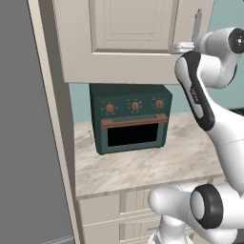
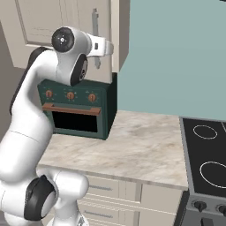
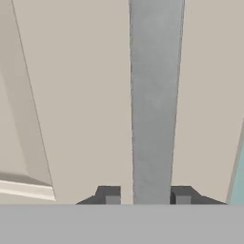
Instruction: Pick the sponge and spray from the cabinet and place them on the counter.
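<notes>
The beige cabinet (image 1: pixel 124 28) hangs above the counter (image 1: pixel 157 162) with its raised-panel door closed. Its long grey bar handle (image 3: pixel 155 95) runs up the middle of the hand view, between my two fingertips (image 3: pixel 108 195). My gripper (image 3: pixel 145 196) is open and straddles the handle: the right tip sits against the bar and a small gap remains at the left tip. From the base cameras, the gripper (image 1: pixel 193 45) (image 2: pixel 98 53) is raised to the handle (image 1: pixel 198 24) (image 2: pixel 94 26) at the door's right edge. The sponge and the spray are hidden.
A dark green oven (image 1: pixel 131 116) (image 2: pixel 75 110) stands on the marbled counter (image 2: pixel 132 141) below the cabinet. A black cooktop (image 2: pixel 207 150) lies to the right. A tall grey panel (image 1: pixel 24 143) bounds the left, and beige drawers (image 1: pixel 109 209) sit under the counter.
</notes>
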You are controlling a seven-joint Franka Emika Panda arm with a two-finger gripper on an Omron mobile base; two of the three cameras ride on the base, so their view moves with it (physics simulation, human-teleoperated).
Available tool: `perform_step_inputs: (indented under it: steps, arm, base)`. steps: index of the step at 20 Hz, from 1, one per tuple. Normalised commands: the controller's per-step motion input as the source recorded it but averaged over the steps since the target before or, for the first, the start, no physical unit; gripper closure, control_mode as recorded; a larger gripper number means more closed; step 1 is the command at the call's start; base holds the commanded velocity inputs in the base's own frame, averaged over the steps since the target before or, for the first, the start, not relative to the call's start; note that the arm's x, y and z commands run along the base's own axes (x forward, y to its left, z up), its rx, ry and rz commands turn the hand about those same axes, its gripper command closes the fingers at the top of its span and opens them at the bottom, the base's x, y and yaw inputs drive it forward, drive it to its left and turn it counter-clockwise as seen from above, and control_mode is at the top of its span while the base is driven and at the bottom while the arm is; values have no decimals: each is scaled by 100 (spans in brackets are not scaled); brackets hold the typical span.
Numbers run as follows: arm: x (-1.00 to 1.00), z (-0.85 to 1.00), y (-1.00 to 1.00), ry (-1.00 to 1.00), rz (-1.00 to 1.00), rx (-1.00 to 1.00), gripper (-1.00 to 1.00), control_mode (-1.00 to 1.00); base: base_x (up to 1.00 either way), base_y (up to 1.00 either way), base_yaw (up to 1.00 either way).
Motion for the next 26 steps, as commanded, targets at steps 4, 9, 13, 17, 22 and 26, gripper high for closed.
perform_step_inputs:
  steps: [4, 9, 13, 17, 22, 26]
  arm:
    - [-45, -9, 52, 2, 0, -2, 100, -100]
    - [-45, -9, 53, 2, 0, -2, 100, -100]
    - [-45, -11, 55, 2, 0, -2, 100, -100]
    - [-41, -14, 60, 3, 0, -2, 100, -100]
    - [-38, -14, 63, 3, 0, -2, 100, -100]
    - [-30, -12, 57, 3, 0, -1, 100, -100]
  base:
    - [0, 0, 0]
    - [0, 0, 0]
    - [0, 0, 0]
    - [0, 0, 0]
    - [0, 0, 0]
    - [0, 0, 0]
